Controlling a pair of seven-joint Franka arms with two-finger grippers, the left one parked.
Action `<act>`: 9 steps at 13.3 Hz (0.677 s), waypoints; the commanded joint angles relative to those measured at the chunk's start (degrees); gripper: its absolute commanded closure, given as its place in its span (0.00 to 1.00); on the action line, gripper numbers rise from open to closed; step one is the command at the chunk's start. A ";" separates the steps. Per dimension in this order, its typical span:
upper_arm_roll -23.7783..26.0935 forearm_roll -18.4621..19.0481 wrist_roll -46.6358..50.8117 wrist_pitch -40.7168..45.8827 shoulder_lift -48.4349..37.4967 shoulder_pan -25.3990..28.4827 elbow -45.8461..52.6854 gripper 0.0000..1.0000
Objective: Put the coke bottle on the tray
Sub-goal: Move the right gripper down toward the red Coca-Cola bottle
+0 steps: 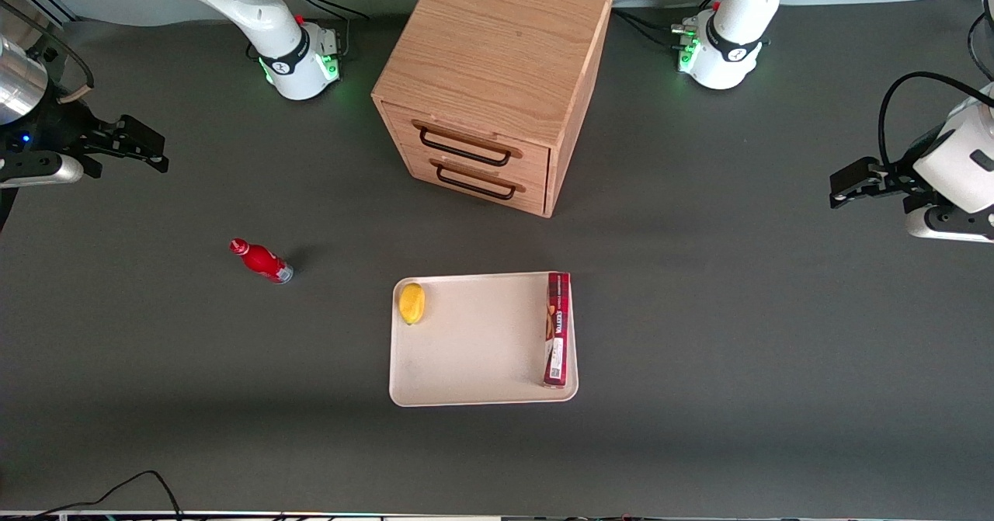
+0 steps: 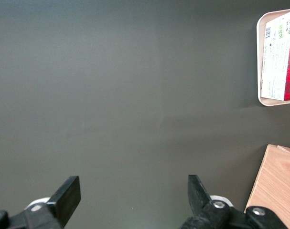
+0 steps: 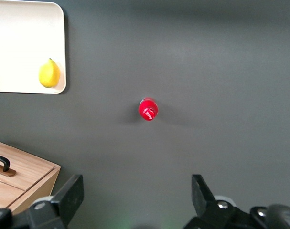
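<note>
The coke bottle (image 1: 262,260), small and red with a red cap, stands upright on the dark table, apart from the tray and toward the working arm's end. In the right wrist view I look down on its cap (image 3: 148,109). The cream-beige tray (image 1: 474,350) lies nearer the front camera than the drawer cabinet; one end shows in the right wrist view (image 3: 20,47). My right gripper (image 1: 144,148) is open and empty, high above the table at the working arm's end, farther from the front camera than the bottle. Its fingers (image 3: 68,193) stand wide apart.
A yellow lemon (image 1: 411,303) and a long red box (image 1: 557,328) lie on the tray, at opposite edges. A wooden drawer cabinet (image 1: 489,78) with two black handles stands in the middle of the table. A black cable (image 1: 140,482) lies at the table's front edge.
</note>
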State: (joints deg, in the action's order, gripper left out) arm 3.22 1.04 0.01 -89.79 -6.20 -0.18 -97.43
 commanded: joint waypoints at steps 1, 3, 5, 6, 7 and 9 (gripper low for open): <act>0.47 -0.86 -0.44 1.72 1.19 -0.53 2.07 0.00; 0.56 -0.87 -0.62 2.07 1.54 -0.79 2.68 0.00; 0.56 -0.95 -0.53 2.77 2.51 -1.14 2.34 0.00; 0.47 -1.12 -1.23 2.69 2.86 -1.40 1.21 0.00; 0.47 -1.21 -1.58 1.56 3.99 -1.75 -0.20 0.00; 0.47 -1.30 -1.50 -5.62 6.98 -1.67 -3.88 0.00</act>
State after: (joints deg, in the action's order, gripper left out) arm 3.30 1.03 -0.07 -90.40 -2.32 -0.97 -98.79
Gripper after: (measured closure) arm 0.000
